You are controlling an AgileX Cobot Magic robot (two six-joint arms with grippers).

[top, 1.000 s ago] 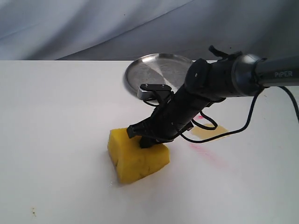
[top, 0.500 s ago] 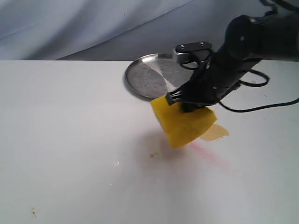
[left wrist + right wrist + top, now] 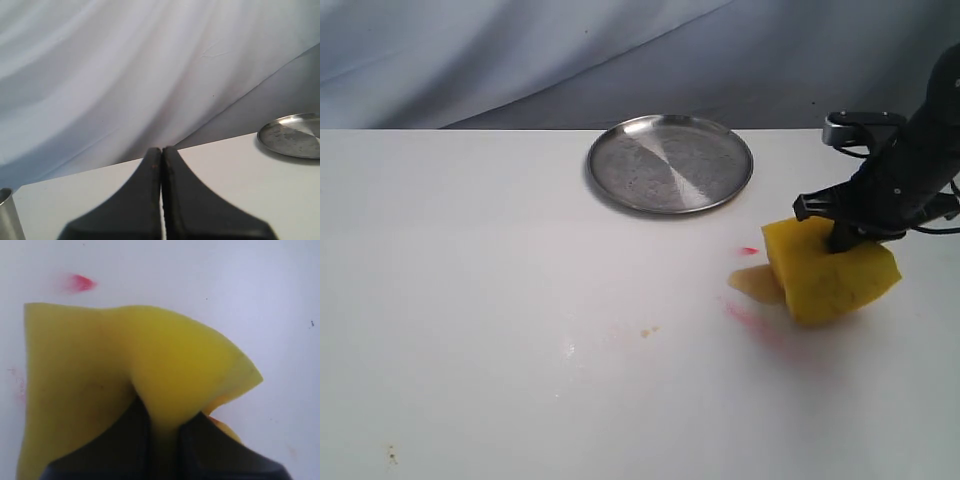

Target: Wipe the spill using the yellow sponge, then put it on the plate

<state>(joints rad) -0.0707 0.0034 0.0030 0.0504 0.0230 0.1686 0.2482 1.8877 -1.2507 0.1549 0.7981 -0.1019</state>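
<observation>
Yellow sponge (image 3: 830, 270) is pinched by the right hand (image 3: 845, 235), jaws squeezed deep into its foam, just beside the spill (image 3: 757, 284) on the tabletop (image 3: 470, 300). Wiping looks barely begun: the next move probably calls for pressing down and dragging across the puddle, then carrying to the plate (image 3: 620, 160) behind. The left hand (image 3: 161, 170) is closed on nothing.
</observation>
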